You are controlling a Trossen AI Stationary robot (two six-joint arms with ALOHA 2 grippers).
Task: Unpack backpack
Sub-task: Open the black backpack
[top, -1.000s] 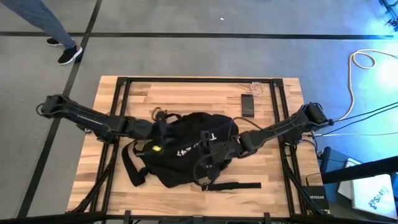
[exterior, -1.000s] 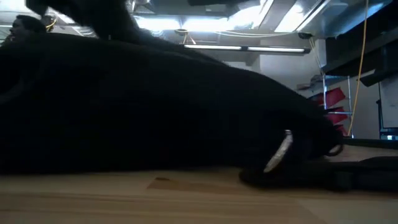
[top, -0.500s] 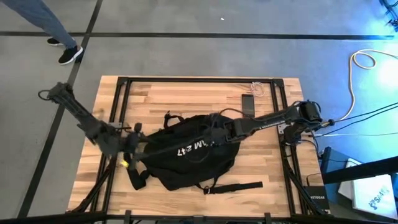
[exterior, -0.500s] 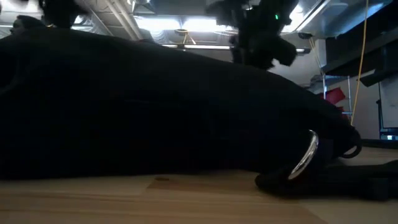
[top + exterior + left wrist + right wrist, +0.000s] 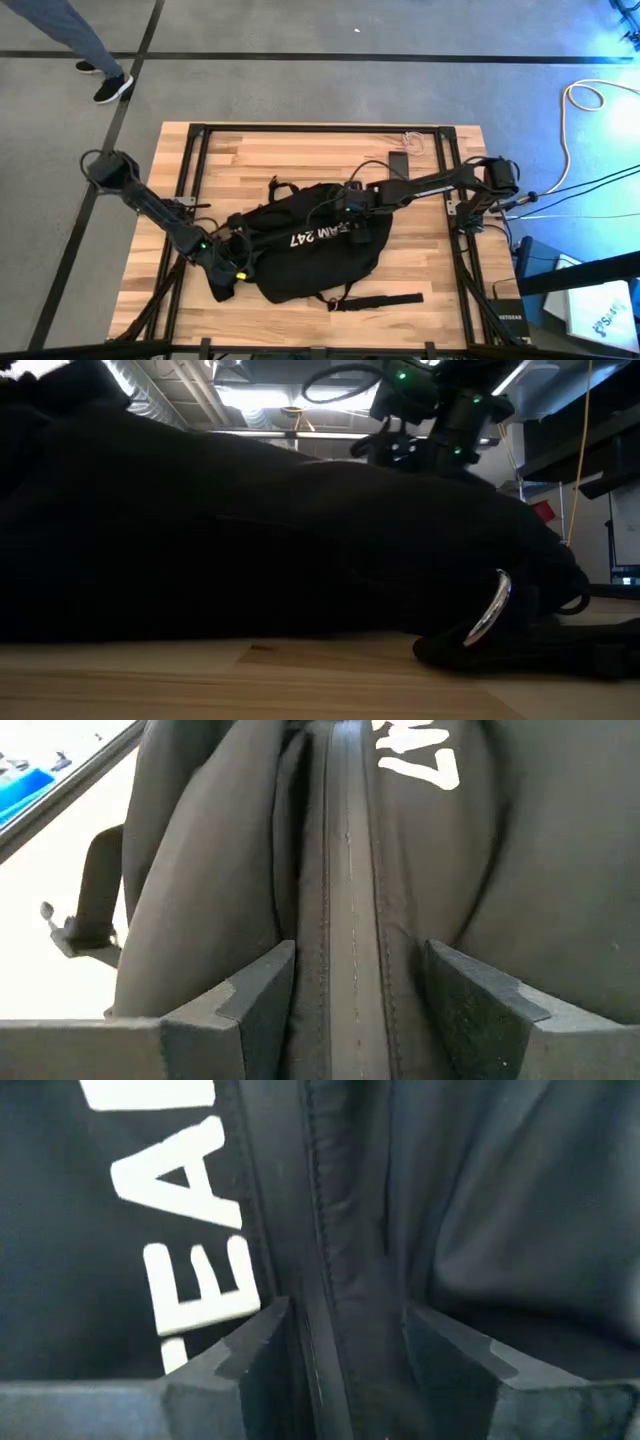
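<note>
Here the left end effector (image 5: 233,262) and the right end effector (image 5: 352,205) are each part open over the zipper seam (image 5: 345,870) of the black backpack (image 5: 310,250) on the tabletop (image 5: 300,150).

The backpack (image 5: 310,240) lies flat near the middle of the wooden counter (image 5: 300,150), its white lettering facing up and one long strap (image 5: 385,299) stretched out along the counter's near edge. The left gripper (image 5: 232,262) sits at the backpack's left end, low against the fabric. The right gripper (image 5: 352,208) is on the backpack's upper right part, just beside the lettering (how either set of jaws stands cannot be made out from above). A small flat black phone (image 5: 398,160) lies on the far side of the counter, partly under the right arm. A person's leg and black shoe (image 5: 110,88) show on the grey floor beyond the counter's left corner.
</note>
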